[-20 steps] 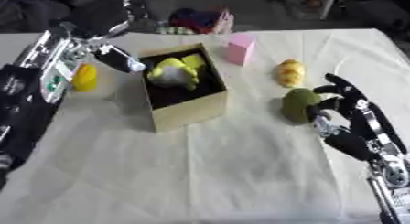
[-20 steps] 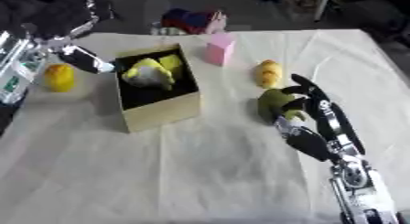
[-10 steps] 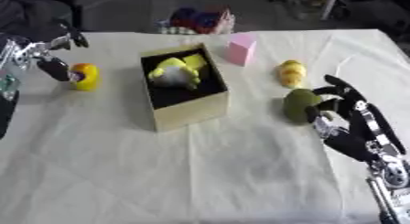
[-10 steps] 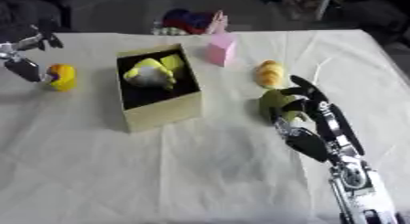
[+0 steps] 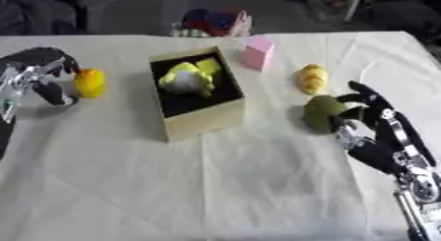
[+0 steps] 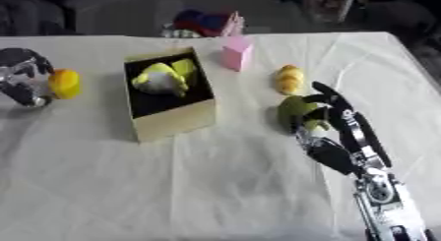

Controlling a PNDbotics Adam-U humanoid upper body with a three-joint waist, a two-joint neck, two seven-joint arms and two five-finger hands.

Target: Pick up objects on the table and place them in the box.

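**Both hands at objects beside the box**

Right hand (image 5: 372, 118) holds its spread fingers at the green object (image 5: 321, 112). Left hand (image 5: 39, 75), fingers bent apart, touches the yellow-orange object (image 5: 89, 82). Box (image 5: 205, 120) holds yellow items; yellow fruit (image 5: 312, 78) and pink block (image 5: 257, 53) lie beyond

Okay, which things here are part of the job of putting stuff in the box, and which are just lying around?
Part of the job:
box
yellow toy by the left robot hand
green fruit at the right robot hand
yellow fruit
pink block
yellow-white things already inside

Lying about:
red and blue bundle beyond the table's far edge
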